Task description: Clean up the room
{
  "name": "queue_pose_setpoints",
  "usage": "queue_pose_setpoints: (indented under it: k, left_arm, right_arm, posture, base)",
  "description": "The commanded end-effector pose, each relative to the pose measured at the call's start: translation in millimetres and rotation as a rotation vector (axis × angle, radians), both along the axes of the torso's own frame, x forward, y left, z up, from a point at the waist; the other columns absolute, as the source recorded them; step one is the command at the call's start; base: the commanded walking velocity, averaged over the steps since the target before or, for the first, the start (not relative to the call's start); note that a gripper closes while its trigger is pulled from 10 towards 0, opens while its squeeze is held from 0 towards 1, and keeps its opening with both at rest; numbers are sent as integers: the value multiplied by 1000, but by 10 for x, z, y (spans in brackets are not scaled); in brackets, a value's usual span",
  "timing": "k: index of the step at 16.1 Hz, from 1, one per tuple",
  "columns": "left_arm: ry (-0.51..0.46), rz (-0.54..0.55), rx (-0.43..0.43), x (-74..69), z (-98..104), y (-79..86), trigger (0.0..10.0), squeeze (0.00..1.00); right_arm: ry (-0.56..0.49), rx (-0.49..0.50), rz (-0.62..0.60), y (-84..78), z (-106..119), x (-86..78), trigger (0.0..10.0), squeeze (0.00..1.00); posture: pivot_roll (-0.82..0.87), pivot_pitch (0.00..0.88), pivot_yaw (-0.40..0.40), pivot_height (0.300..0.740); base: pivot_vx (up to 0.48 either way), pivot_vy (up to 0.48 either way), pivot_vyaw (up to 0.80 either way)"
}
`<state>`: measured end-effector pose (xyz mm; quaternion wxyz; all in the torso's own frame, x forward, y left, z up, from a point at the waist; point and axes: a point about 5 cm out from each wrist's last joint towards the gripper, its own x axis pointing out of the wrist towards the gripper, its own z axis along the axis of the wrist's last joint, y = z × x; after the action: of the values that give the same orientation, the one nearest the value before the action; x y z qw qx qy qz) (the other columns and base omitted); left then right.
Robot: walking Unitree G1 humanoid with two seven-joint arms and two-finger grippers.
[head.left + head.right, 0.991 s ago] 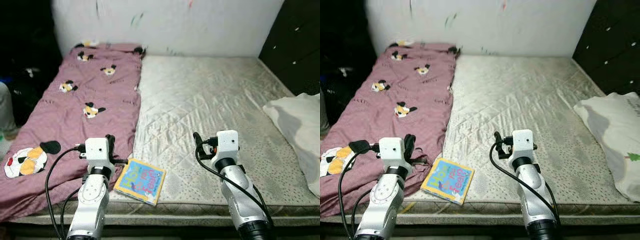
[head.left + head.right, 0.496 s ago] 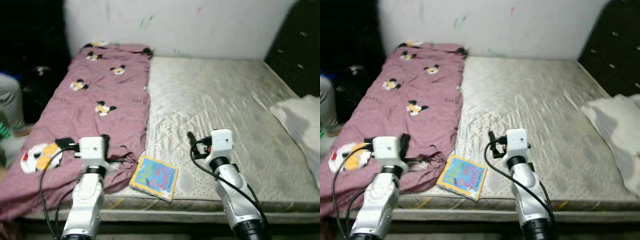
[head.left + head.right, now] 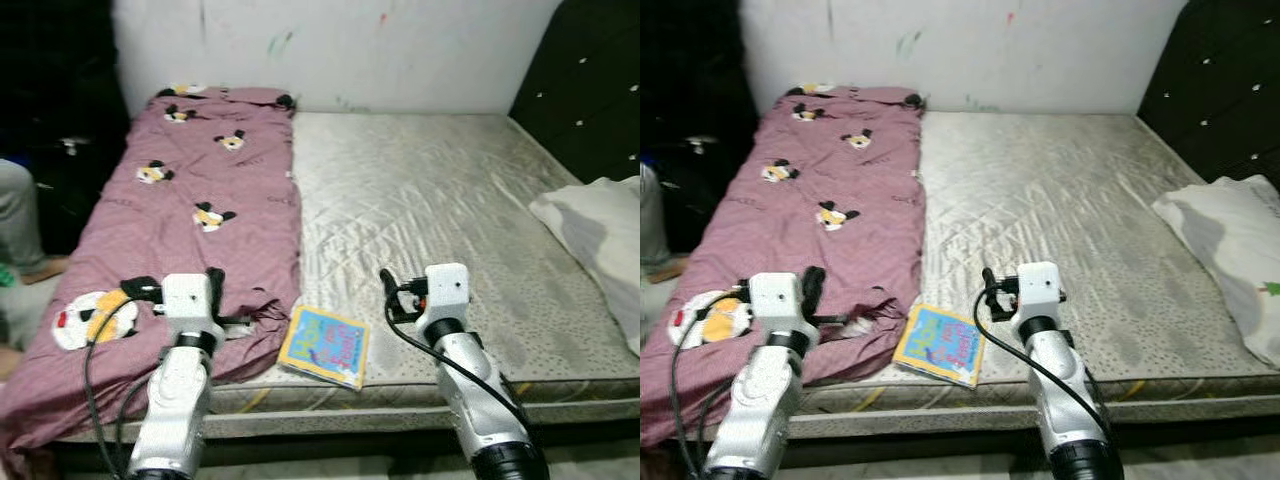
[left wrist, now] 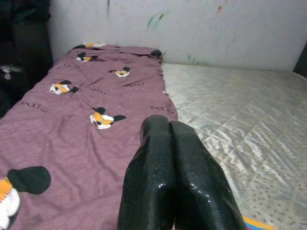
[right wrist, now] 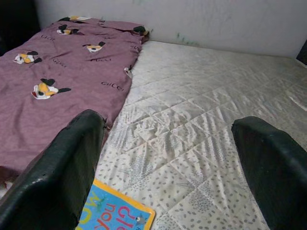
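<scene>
Mattress (image 3: 430,190), 1 book (image 3: 324,345), 1 blanket (image 3: 190,220)

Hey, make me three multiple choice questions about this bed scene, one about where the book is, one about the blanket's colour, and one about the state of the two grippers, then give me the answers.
1. Where does the book lie?
A. at the near edge of the mattress, beside the blanket
B. against the wall at the far end
C. on the pillow

2. What colour is the blanket?
A. plain green
B. mauve-pink with cartoon figures
C. white with stripes

3. How do the grippers stand?
A. both shut
B. left open, right shut
C. left shut, right open

Answers:
1. A, the head views show the book flat on the mattress edge between the two arms, next to the blanket's hem.
2. B, the cloth is mauve-pink with black, white and orange figures.
3. C, the left gripper has its fingers pressed together, while the right gripper has its fingers wide apart with nothing between them.
</scene>
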<state>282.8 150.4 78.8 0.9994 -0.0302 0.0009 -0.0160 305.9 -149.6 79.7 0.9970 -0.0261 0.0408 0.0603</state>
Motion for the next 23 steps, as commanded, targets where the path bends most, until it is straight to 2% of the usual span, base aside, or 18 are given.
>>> queue_pose_setpoints:
  k: [1,6,23]
  left_arm:
    - [-22,-24,-9,-6,40,-26,10000,0]
    - [-17,-25,-10,-5,37,-16,10000,0]
    - [1,-11,-9,-3,20,-17,10000,0]
  right_arm:
    - [11,5,-12,-40,-2,5,10000,0]
    - [5,2,-10,-31,0,-3,10000,0]
    - [3,7,17,-12,-9,-38,10000,0]
  posture:
    - [2,13,-7,740]
    - [1,18,-5,740]
    - [-1,25,-5,736]
  base:
    - [285,0,-463]
    - [283,0,-121]
    - [0,0,0]
